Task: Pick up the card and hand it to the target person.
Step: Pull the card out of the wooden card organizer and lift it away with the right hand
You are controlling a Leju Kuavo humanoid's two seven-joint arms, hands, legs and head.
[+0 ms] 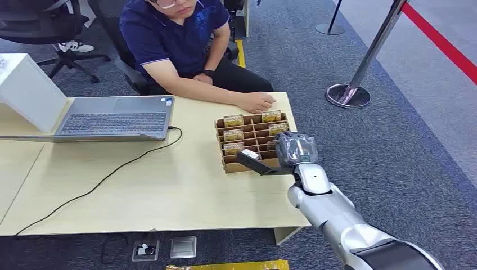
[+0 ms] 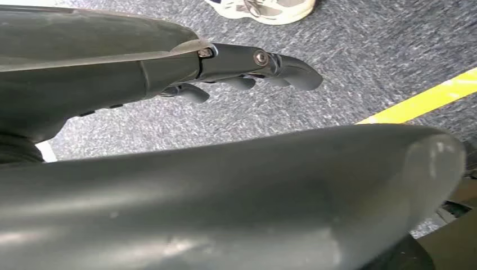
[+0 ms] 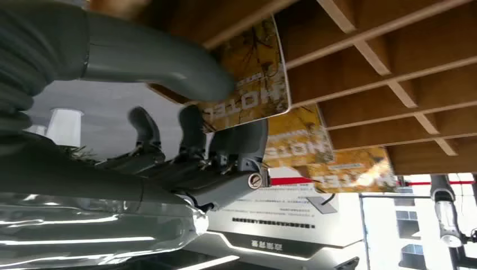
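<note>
Right robot hand (image 1: pixel 296 149) is at the wooden card rack (image 1: pixel 254 140), at its 4 o'clock corner on the surface (image 1: pixel 169 191). In the right wrist view the thumb and fingers (image 3: pixel 191 126) pinch a yellow card (image 3: pixel 250 84) standing in a slot, not yet lifted. To do it well: keep the pinch firm, pull straight up along the slot so the dividers don't snag, then carry it toward the person (image 1: pixel 180 39) at 12 o'clock. The rack's other compartments hold several similar cards. Left robot hand (image 2: pixel 247 67) hangs over the carpet, fingers loosely apart, holding nothing.
</note>
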